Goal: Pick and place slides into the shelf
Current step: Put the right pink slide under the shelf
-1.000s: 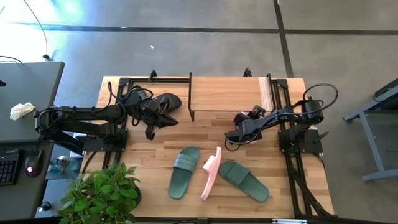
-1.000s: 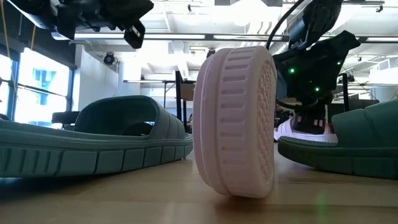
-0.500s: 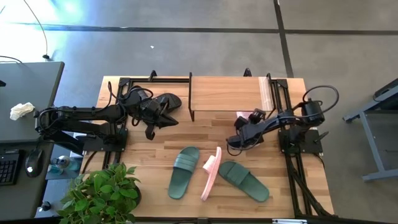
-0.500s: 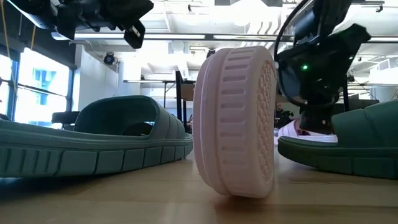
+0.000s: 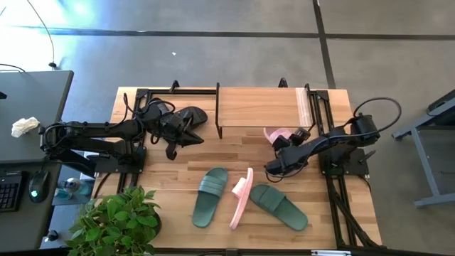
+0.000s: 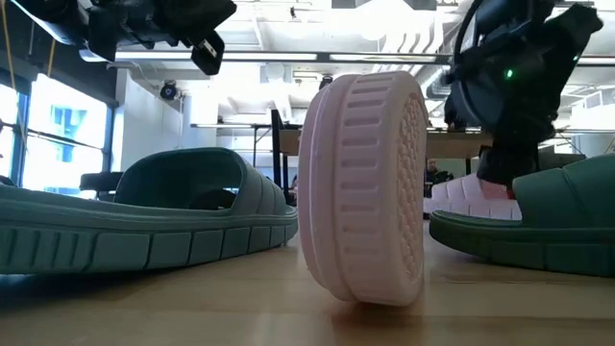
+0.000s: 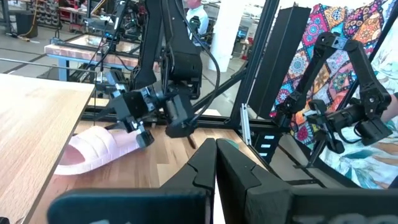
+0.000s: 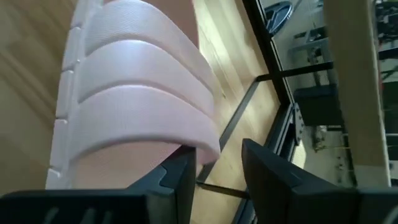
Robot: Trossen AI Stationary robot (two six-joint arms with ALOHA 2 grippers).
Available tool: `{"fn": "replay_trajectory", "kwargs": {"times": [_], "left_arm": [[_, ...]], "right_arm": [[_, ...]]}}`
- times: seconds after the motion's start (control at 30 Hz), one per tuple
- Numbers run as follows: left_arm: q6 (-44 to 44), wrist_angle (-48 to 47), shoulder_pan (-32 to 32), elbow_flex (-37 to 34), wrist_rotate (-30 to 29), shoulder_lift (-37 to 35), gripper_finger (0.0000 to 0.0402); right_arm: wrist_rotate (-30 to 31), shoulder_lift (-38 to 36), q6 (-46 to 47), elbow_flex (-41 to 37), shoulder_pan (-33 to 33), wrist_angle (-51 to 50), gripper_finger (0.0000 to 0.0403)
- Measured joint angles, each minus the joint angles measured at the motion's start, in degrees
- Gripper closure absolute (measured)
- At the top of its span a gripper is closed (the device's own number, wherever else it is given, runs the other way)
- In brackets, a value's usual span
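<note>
beside the shelf point(image 5: 259, 107), pink slide point(image 5: 277, 133) lies flat, at a slant to it.

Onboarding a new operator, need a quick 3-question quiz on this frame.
1. How many green slides lie on the table?
2. True or false: the middle pink slide lies flat on its sole.
3. Which arm's gripper is at the pink slide by the shelf? A left, B right, C neither.

Key:
1. Two.
2. False: it stands on its edge between the green ones.
3. B: the right gripper is at it; the left arm waits at the table's left.
</note>
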Motion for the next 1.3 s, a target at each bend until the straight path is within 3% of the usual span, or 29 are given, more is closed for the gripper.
{"fn": "replay_trajectory", "kwargs": {"times": [0.37, 0.57, 0.77, 0.97, 1.17, 1.3], "left_arm": [[0.0, 0.0, 0.0, 0.0, 1.5, 0.0, 0.0401], [0.0, 0.0, 0.0, 0.0, 2.1, 0.0, 0.0401], [0.1, 0.0, 0.0, 0.0, 3.8, 0.0, 0.0401], [1.8, -0.1, 0.0, 0.0, 3.9, 0.0, 0.0401], [2.6, -0.5, 0.0, 0.0, 3.9, 0.0, 0.0401], [3.5, -0.5, 0.0, 0.0, 3.9, 0.0, 0.0401]], "right_arm": [[-9.3, -9.3, -4.4, 0.0, 0.8, 2.4, 0.0284], [-29.1, -22.1, -7.1, 0.0, 3.7, 7.7, 0.0284], [-38.5, -35.6, 0.3, 0.0, 8.8, 5.9, 0.0284], [-37.4, -39.7, 2.8, 0.0, 18.7, -0.6, 0.0286], [-28.7, -32.3, 3.2, 0.0, 26.2, -3.0, 0.0290], [-26.0, -25.2, -3.9, 0.0, 28.4, -0.2, 0.0282]]}}
